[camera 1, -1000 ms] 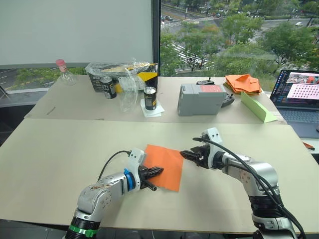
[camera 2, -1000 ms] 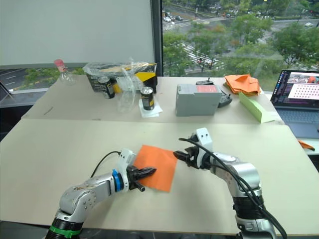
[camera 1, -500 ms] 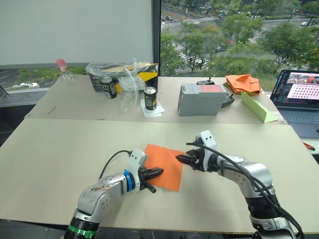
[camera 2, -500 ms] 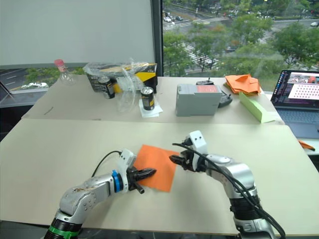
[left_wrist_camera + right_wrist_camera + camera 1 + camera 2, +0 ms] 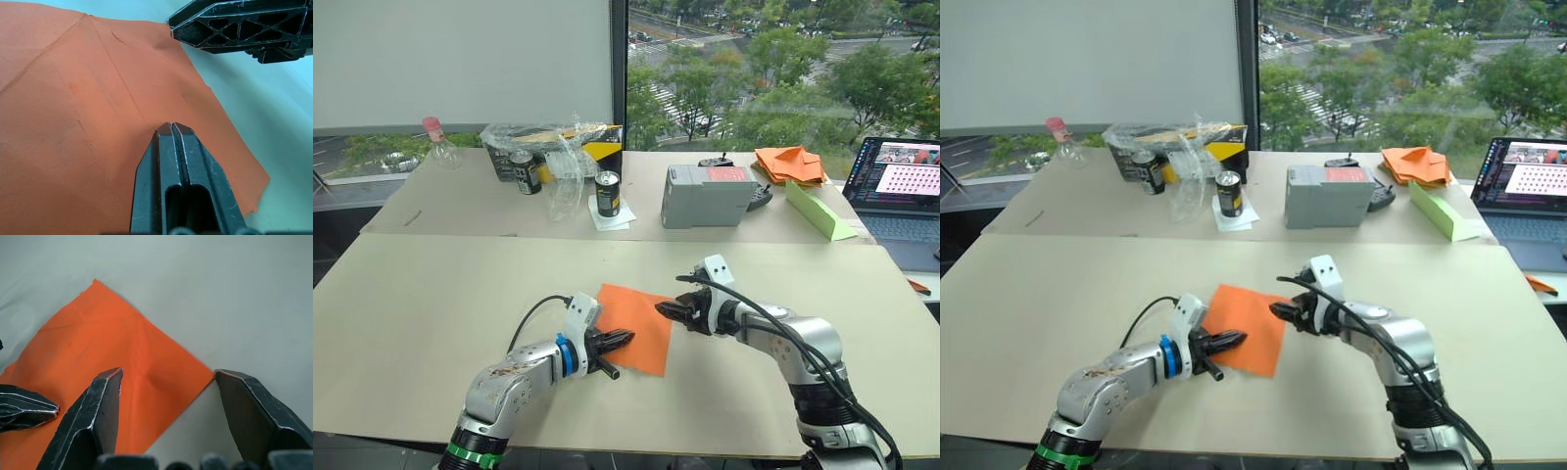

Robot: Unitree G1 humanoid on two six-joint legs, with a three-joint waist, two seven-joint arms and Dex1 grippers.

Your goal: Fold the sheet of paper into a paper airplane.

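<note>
My left gripper [image 5: 619,339] rests nearest to me on the front table [image 5: 411,313], its two black fingers pressed tight together with nothing between them, their tips lying on top of the sheet of paper [image 5: 636,315]. The sheet lies flat and unfolded on the table, a bright orange square turned a little askew, and in my left wrist view faint crease lines run across it [image 5: 98,88].

Just beyond, my right gripper [image 5: 667,309] reaches in from the right side with its fingers spread apart, holding nothing. My right wrist view shows the sheet's right-hand corner [image 5: 208,374] lying between my two spread fingers [image 5: 93,416], one above the paper and the other above bare table beside it.

Farther off, the second table [image 5: 440,211] carries a dark drink can [image 5: 608,193] on a white napkin, a second can [image 5: 525,171] next to a black-and-yellow box under crumpled clear plastic [image 5: 558,147], and a clear bottle with a pink cap [image 5: 438,141] at the far left. To the right of those stands a grey box with a red label [image 5: 707,194], then a heap of orange paper pieces [image 5: 790,164], a long light-green paper wedge [image 5: 819,211], and an open laptop [image 5: 901,186] at the edge.
</note>
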